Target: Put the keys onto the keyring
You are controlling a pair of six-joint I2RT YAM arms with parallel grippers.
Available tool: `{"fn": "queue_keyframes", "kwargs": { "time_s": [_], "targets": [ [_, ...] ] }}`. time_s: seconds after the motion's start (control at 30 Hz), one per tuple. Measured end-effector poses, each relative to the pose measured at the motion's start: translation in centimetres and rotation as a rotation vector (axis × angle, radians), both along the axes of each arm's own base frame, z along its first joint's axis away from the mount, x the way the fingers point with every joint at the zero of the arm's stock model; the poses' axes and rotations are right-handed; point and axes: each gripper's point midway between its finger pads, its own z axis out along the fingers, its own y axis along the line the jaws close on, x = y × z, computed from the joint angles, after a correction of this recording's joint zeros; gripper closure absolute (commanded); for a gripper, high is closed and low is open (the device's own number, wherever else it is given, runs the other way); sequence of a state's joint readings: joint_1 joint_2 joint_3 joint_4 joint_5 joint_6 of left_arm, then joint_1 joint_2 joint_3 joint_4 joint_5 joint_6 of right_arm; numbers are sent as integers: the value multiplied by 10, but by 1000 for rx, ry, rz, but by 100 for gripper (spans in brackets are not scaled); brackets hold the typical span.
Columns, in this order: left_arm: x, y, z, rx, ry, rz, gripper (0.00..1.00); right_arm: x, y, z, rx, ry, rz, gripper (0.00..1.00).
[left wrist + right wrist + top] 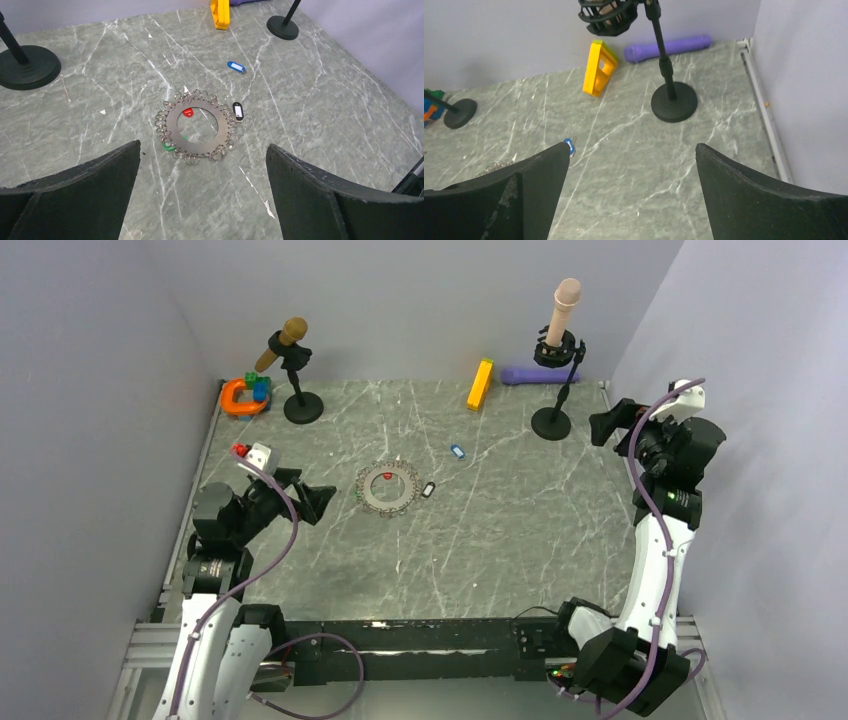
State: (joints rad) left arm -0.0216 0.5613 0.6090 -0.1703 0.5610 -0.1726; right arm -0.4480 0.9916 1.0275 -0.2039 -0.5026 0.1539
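The wide grey metal keyring (173, 125), fringed with small wire loops, lies flat on the grey marbled table (500, 540). A red-headed key (188, 112) lies inside its opening. A green key (168, 146) sits at its rim, a black key (238, 110) just beside its edge, and a blue key (235, 66) well beyond. The left gripper (202, 146), near the ring, and the right gripper (631, 147), far from it, both have their jaws spread wide and empty.

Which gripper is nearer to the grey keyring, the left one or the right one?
Left. The left gripper sits open just left of the keyring, while the right gripper hangs far off to its right.
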Motion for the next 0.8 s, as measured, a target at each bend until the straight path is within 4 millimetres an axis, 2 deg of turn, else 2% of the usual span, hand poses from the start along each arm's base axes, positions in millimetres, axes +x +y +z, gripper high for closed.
{"fn": "queue_keyframes", "kwargs": {
  "time_s": [0.2,0.47,0.7,0.8],
  "targets": [
    [0,1,-2,0,11,9,1,-5,14,-14,52,58,69,0],
    [9,0,-20,-16,101,8,1,-23,75,-20,16,31,478,0],
    [22,-9,-54,-41,288,-1,1,-33,121,-52,25,69,732,0],
    [26,-22,-62,-12,351,-17,1,-39,128,-69,50,85,764,0]
  ]
}}
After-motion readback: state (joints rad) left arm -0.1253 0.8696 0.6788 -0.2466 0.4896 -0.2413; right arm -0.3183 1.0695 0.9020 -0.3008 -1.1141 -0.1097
